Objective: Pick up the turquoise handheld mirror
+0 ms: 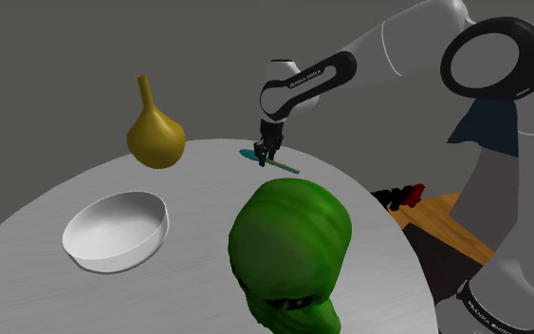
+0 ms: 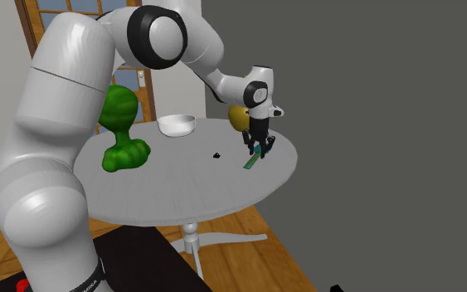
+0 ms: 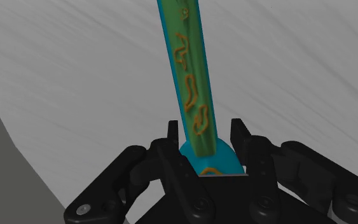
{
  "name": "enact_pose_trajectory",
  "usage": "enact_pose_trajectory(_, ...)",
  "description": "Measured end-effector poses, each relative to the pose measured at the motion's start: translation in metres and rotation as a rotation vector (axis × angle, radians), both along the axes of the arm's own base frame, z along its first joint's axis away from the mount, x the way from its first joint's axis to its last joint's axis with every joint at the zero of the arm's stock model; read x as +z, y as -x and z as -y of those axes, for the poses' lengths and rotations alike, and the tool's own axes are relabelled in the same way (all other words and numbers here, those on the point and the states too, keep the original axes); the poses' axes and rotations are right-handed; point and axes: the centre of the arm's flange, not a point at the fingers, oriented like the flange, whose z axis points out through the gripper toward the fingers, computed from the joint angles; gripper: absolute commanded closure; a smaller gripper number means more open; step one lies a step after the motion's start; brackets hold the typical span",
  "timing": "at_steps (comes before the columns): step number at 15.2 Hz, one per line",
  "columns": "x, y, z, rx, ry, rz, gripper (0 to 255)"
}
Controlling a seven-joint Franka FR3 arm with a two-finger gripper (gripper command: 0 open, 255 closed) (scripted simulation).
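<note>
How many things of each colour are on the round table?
Green: 1, the head-shaped figure
Yellow: 1, the vase
White: 1, the bowl
Turquoise: 1, the mirror
Black: 1, a tiny speck
Total: 5

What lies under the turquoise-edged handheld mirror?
Below the handle of the handheld mirror lies the grey table. The gripper clasps and covers its wide end, so anything beneath that end cannot be seen.

Soft even light, muted tones, gentle shading on rounded surfaces
</note>
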Motion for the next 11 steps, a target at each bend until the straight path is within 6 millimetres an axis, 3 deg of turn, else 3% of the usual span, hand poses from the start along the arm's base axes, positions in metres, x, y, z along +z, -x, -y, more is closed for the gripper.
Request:
enact_pose_trajectory(4, 0.01, 0.0, 0.0, 0.0, 0.0, 0.0, 255)
enact_pose_trajectory(11, 0.047, 0.001, 0.0, 0.0, 0.0, 0.0, 255)
